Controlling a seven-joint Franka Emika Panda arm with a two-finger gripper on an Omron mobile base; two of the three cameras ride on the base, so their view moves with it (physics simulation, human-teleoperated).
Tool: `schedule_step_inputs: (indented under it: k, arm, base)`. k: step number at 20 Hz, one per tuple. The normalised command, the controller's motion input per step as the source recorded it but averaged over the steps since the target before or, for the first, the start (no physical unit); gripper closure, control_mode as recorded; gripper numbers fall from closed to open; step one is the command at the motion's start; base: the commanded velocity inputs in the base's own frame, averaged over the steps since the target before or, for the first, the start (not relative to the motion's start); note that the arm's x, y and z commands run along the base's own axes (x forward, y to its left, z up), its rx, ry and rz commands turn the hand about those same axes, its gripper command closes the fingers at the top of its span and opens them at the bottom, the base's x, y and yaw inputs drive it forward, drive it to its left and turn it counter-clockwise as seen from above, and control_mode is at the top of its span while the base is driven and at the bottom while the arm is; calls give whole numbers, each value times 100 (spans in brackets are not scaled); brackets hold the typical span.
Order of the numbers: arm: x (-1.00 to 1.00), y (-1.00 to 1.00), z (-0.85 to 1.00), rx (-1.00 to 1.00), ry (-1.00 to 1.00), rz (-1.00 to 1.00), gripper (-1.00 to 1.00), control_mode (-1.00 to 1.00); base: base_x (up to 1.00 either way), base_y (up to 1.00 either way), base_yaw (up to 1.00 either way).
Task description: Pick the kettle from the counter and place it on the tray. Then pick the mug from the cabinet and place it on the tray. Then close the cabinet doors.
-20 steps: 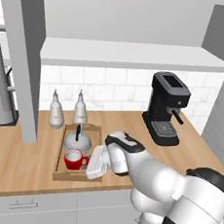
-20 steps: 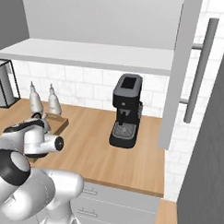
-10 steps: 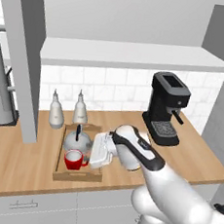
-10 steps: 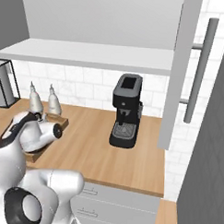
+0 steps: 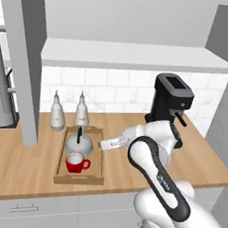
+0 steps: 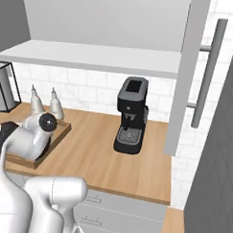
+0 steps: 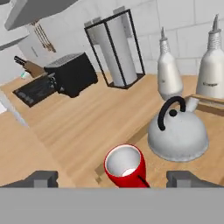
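**Even, soft light in rendered pictures**

The scene is bright and the light is flat, without a clear source. Under the kettle [image 7: 177, 135] and the mug [image 7: 126, 166] lie only weak shadows on the tray [image 5: 59, 166]. The counter [image 5: 10, 167] has no glare. Edges look a little soft and blurred; no distortion at the borders.

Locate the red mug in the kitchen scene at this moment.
In the left base view, the mug stands on the tray, at its near end, just in front of the kettle.
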Motion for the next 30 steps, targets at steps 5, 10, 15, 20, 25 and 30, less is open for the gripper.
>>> schedule_step_inputs:
  k: [5,10,15,20,25,30]
  arm:
    - [0,-22,4,-5,22,-25,-100,-100]
    - [0,-17,3,0,3,-7,-100,-100]
    - [-2,-60,21,0,10,-34,-100,-100]
    - [-4,-74,18,2,9,-41,-100,-100]
    - [-3,-76,12,3,8,-40,-100,-100]
    - [-2,-69,0,2,3,-23,-100,-100]
  base:
    - [0,0,0]
    - [0,0,0]
    - [0,0,0]
    - [0,0,0]
    - [0,0,0]
    - [0,0,0]
